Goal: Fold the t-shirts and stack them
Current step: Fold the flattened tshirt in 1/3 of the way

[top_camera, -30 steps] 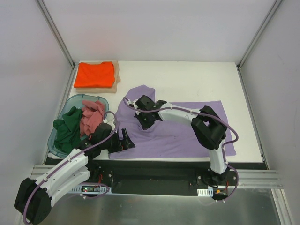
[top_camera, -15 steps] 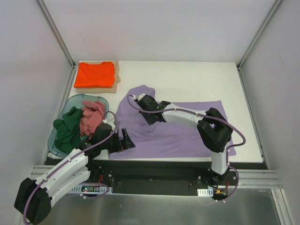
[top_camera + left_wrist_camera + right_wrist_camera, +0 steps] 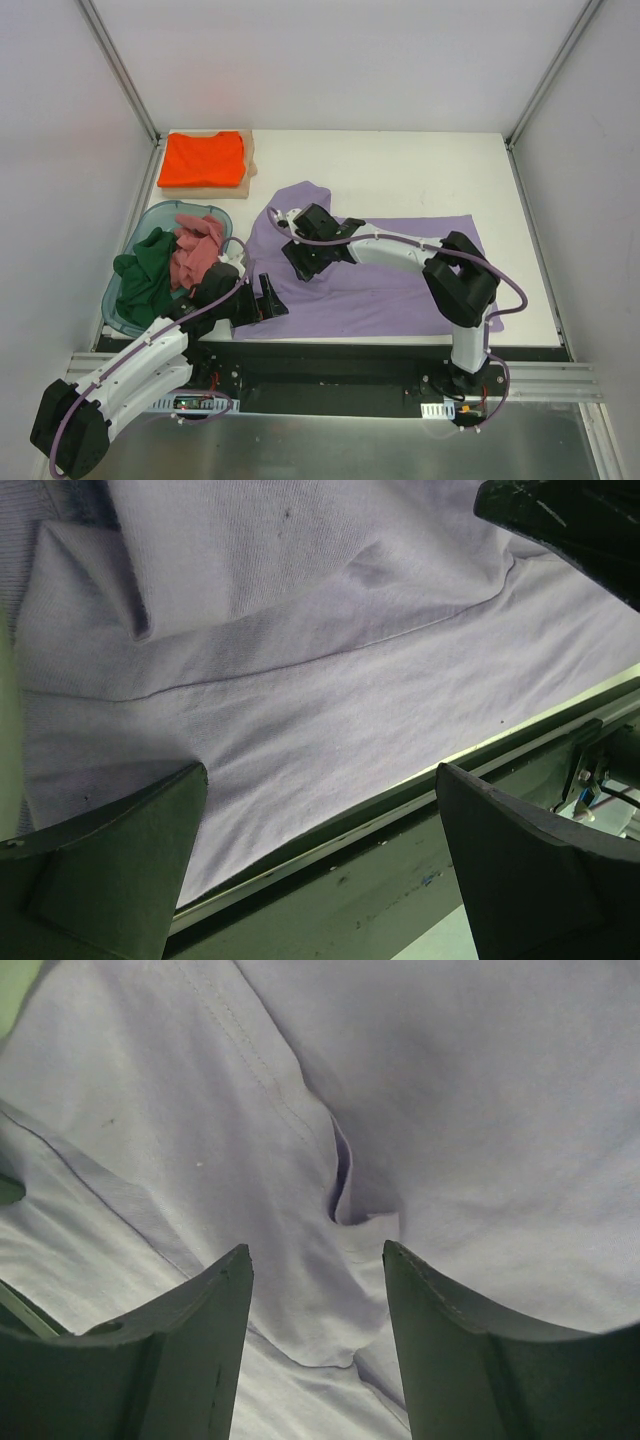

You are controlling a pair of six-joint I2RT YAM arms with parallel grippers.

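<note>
The lavender t-shirt (image 3: pixel 380 275) lies spread across the middle of the table, its near hem along the front edge. My right gripper (image 3: pixel 298 262) hovers over the shirt's left part with its jaws open, and a small pucker of cloth (image 3: pixel 350 1200) lies just beyond its fingertips (image 3: pixel 235 1270). My left gripper (image 3: pixel 268 300) stands wide open low over the shirt's near left corner (image 3: pixel 300 630), holding nothing. The orange t-shirt (image 3: pixel 202 158) lies folded at the back left. The dark green t-shirt (image 3: pixel 143 277) and the pink t-shirt (image 3: pixel 197 248) are crumpled in the tub.
The teal tub (image 3: pixel 150 210) stands at the left edge of the table. A flat tan board (image 3: pixel 247 175) lies under the orange shirt. The table's front rail (image 3: pixel 420 830) runs right below my left gripper. White walls close in three sides.
My right gripper has opened and let go of the lavender cloth, leaving a pucker. The left arm has not moved.
</note>
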